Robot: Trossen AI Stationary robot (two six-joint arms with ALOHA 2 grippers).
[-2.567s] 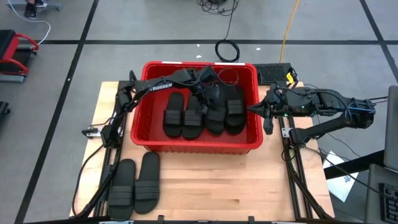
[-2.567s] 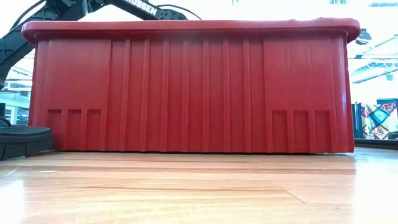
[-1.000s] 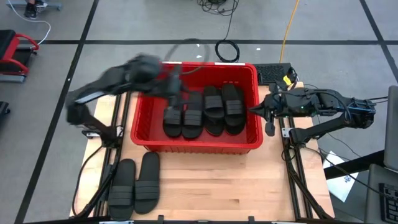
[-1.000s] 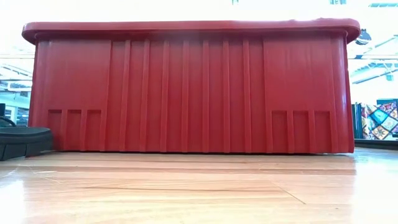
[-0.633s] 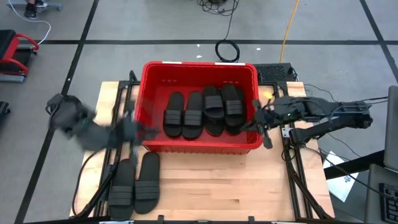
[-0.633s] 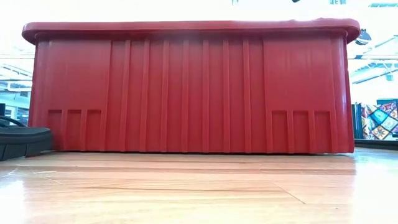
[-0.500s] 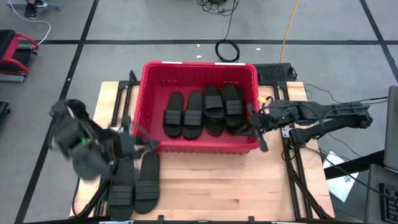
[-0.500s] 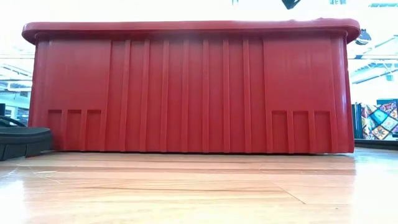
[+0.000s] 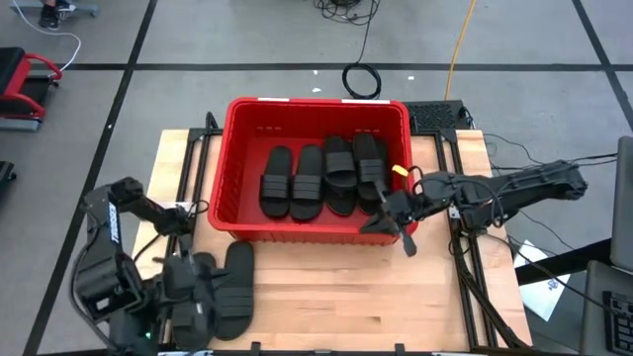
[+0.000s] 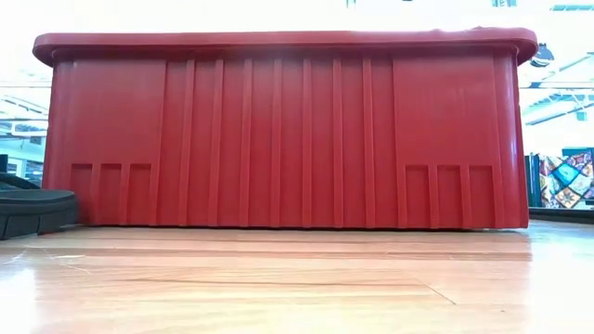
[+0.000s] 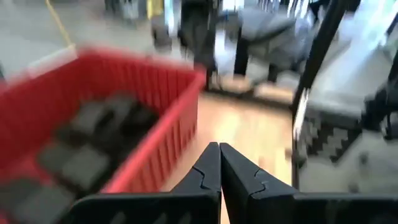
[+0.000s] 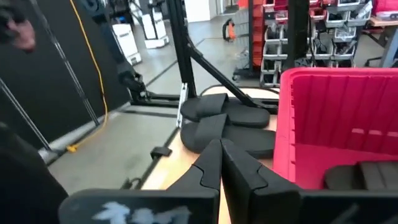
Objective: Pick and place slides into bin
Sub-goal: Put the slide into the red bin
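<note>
The red bin point(image 9: 316, 103) stands at the middle of the table with several black slides point(image 9: 321, 178) lying flat on its floor. Two more black slides point(image 9: 235, 287) lie side by side, soles down, on the table's near left; they also show in the right wrist view point(image 12: 230, 121). My left gripper point(image 9: 190, 287) is shut and empty, raised over the left one of these two. My right gripper point(image 9: 371, 224) is shut and empty above the bin's near right corner. In the low view the bin's near wall point(image 10: 278, 130) fills the picture, with one slide point(image 10: 28, 209) at the left.
Bare wooden table point(image 9: 336, 297) lies between the bin and the near edge. Metal rails point(image 9: 465, 267) run along the table's right side. A black cable coil point(image 9: 362, 79) and a yellow cable point(image 9: 457, 44) lie on the floor beyond the far edge.
My left arm has swung fast out from over the bin's middle, toward the table's left and near edges, and now hangs over the two slides on the table. My right gripper has gone from the bin's right side toward its near right corner.
</note>
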